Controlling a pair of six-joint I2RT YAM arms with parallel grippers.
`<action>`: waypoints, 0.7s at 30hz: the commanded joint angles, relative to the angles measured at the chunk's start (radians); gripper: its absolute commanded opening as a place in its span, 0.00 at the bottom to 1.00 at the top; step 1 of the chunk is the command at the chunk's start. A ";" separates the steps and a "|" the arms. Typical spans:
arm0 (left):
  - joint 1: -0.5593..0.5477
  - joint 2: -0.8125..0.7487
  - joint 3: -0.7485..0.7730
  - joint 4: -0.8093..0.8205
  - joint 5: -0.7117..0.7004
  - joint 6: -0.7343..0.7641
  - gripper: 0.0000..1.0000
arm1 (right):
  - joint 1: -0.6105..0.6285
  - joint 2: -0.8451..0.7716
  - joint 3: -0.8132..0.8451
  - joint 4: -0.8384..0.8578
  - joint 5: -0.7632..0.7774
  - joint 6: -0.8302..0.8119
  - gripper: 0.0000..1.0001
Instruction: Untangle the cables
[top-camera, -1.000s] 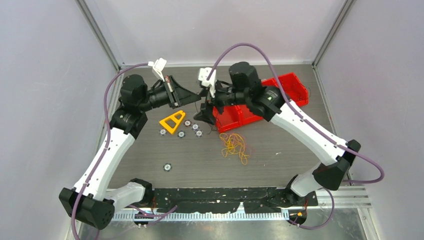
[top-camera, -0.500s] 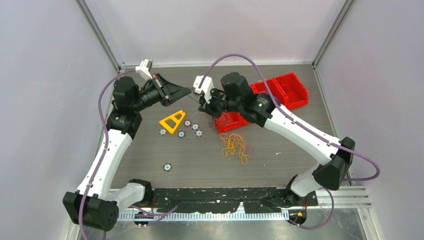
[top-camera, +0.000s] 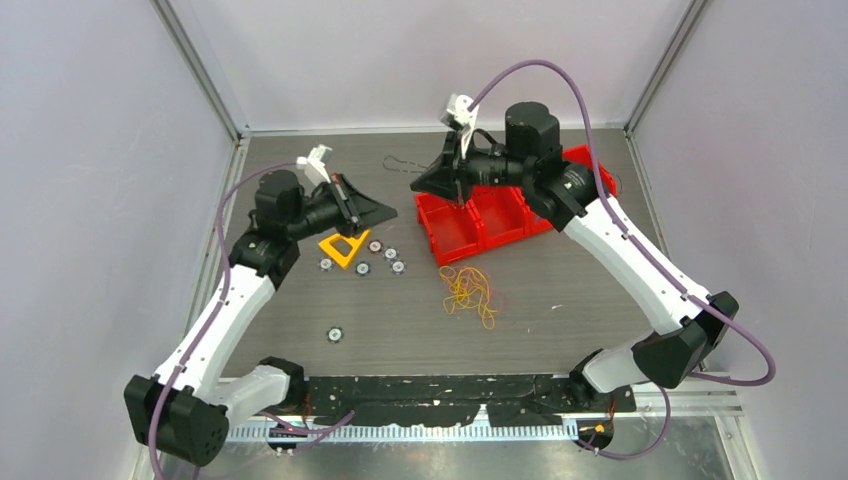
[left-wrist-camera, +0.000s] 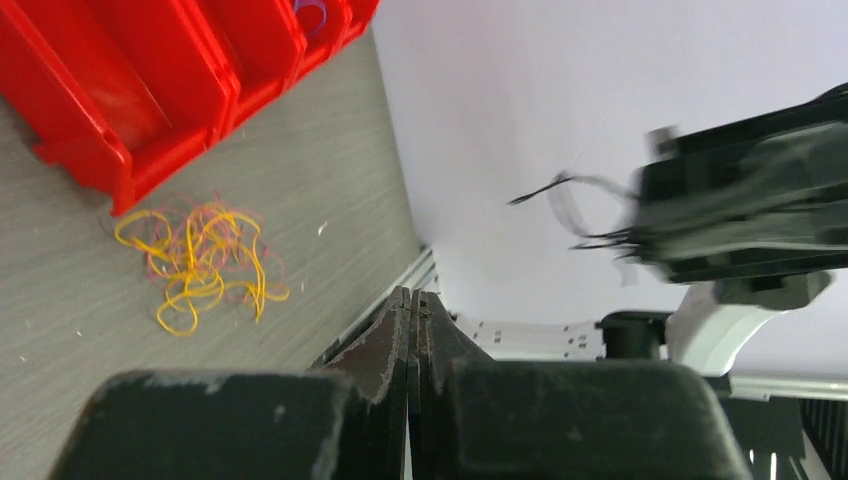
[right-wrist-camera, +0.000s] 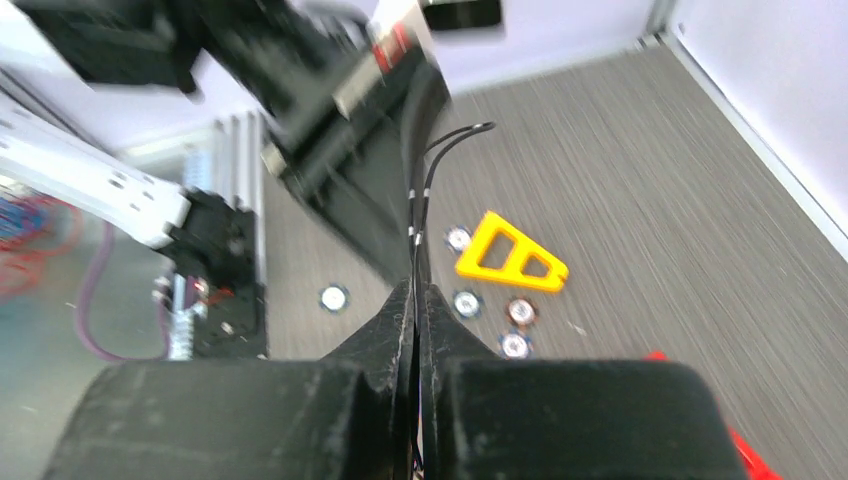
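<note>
A tangle of thin yellow and reddish cables (top-camera: 468, 292) lies on the table in front of the red bins; the left wrist view shows the same tangle (left-wrist-camera: 200, 265). My right gripper (top-camera: 413, 186) hangs over the back of the table, shut on a thin black cable (top-camera: 400, 163) whose loose end curls out to the left. In the right wrist view the black cable (right-wrist-camera: 432, 175) sticks out past the closed fingertips (right-wrist-camera: 414, 288). My left gripper (top-camera: 392, 212) is shut with nothing in it, just below and left of the right one, apart from the cable.
A row of red bins (top-camera: 480, 215) stands at the back right. A yellow triangular frame (top-camera: 345, 245) and several small round discs (top-camera: 390, 254) lie under the left gripper. One more disc (top-camera: 334, 334) sits nearer the front.
The right gripper has swung up and toward the back right, carrying the black cable away from the left gripper. The left gripper has dropped lower, over the yellow triangle.
</note>
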 joint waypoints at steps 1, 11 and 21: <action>-0.121 0.046 0.011 -0.039 -0.049 0.078 0.00 | -0.006 -0.010 0.028 0.312 -0.218 0.348 0.06; -0.045 0.015 0.017 -0.060 0.026 0.222 0.17 | -0.209 -0.051 -0.016 0.166 -0.146 0.253 0.05; -0.009 -0.085 0.057 -0.134 -0.045 0.474 0.81 | -0.755 -0.034 -0.238 0.330 0.018 0.038 0.05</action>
